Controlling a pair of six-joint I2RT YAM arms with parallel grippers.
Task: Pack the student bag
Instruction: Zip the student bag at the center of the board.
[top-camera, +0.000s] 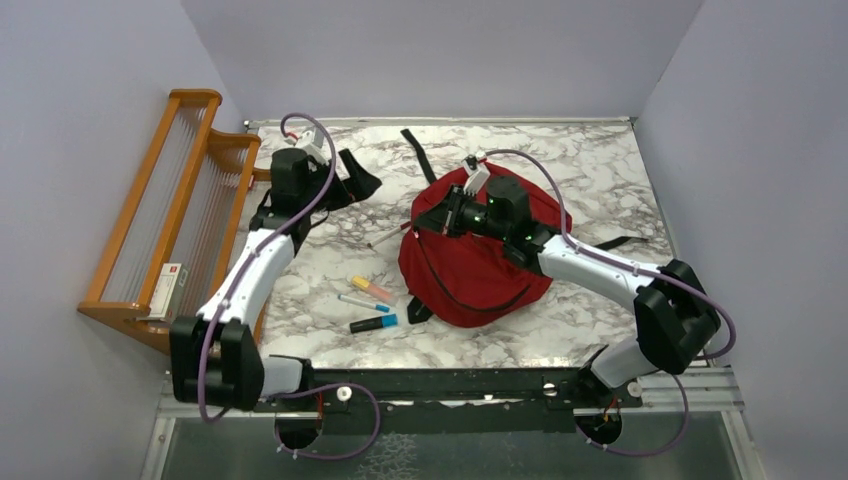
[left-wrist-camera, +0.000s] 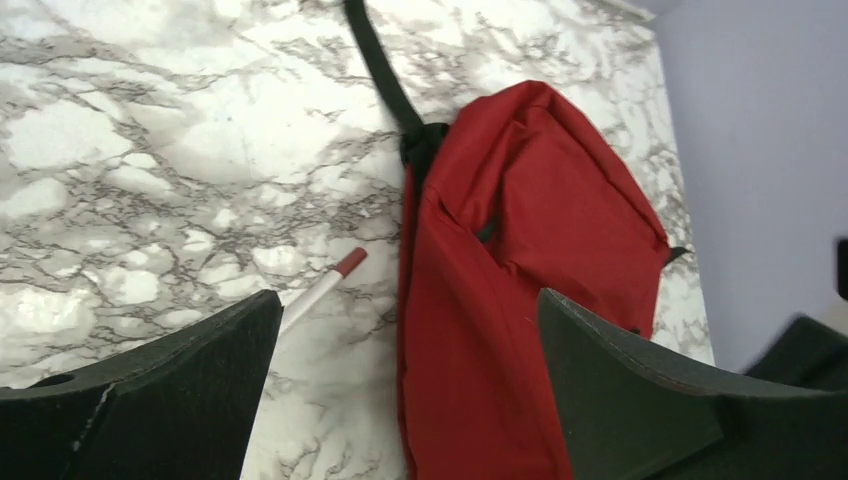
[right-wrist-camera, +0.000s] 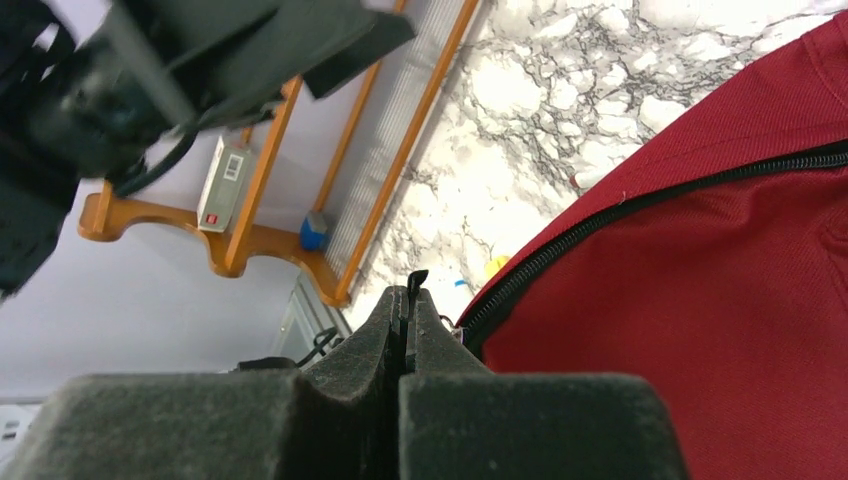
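The red student bag (top-camera: 480, 265) lies flat at mid-table, its black zipper (right-wrist-camera: 640, 200) shut along the edge. My right gripper (top-camera: 432, 222) sits at the bag's upper left edge, shut on the black zipper pull (right-wrist-camera: 414, 284), whose tip sticks out between the fingers. My left gripper (top-camera: 352, 180) is open and empty, raised at the back left; in its wrist view the bag (left-wrist-camera: 520, 280) and a red-capped white pen (left-wrist-camera: 325, 285) lie below the jaws. The pen also shows in the top view (top-camera: 388, 235).
Three markers lie in front of the bag's left side: a yellow-pink one (top-camera: 372, 289), a thin blue-tipped one (top-camera: 362, 302), a black-blue one (top-camera: 373, 324). An orange wooden rack (top-camera: 170, 200) along the left holds a small white box (top-camera: 167, 290). One black strap trails behind the bag, another off its right side.
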